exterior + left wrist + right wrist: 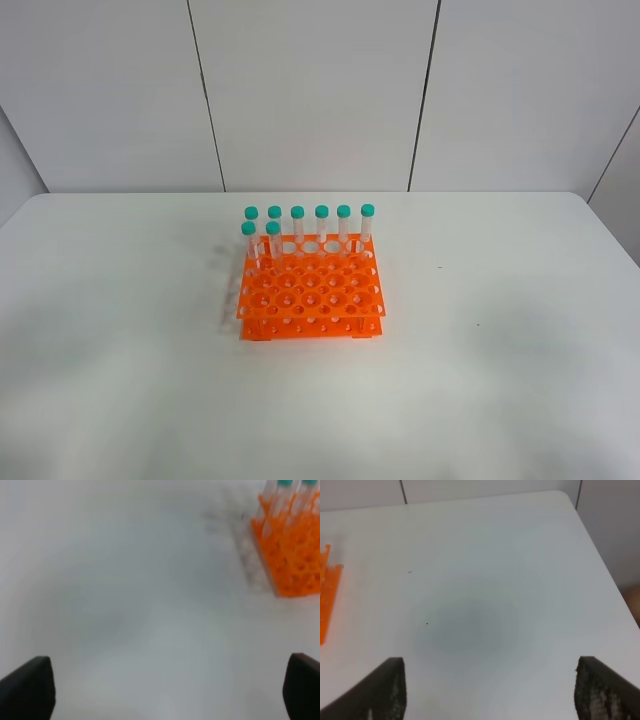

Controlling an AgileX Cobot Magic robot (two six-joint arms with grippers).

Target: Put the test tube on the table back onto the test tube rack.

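The orange test tube rack [311,288] stands at the middle of the white table [120,330]. Several clear tubes with teal caps [321,226] stand upright in its back two rows. No test tube lies on the table in any view. Neither gripper shows in the exterior high view. In the left wrist view my left gripper [170,692] is open and empty over bare table, with the rack [292,555] well off to one side. In the right wrist view my right gripper [490,690] is open and empty, with only the rack's edge [327,595] in sight.
White wall panels [310,90] rise behind the table's far edge. The table's rounded far right corner [565,497] shows in the right wrist view. Bare tabletop lies on both sides of the rack and in front of it.
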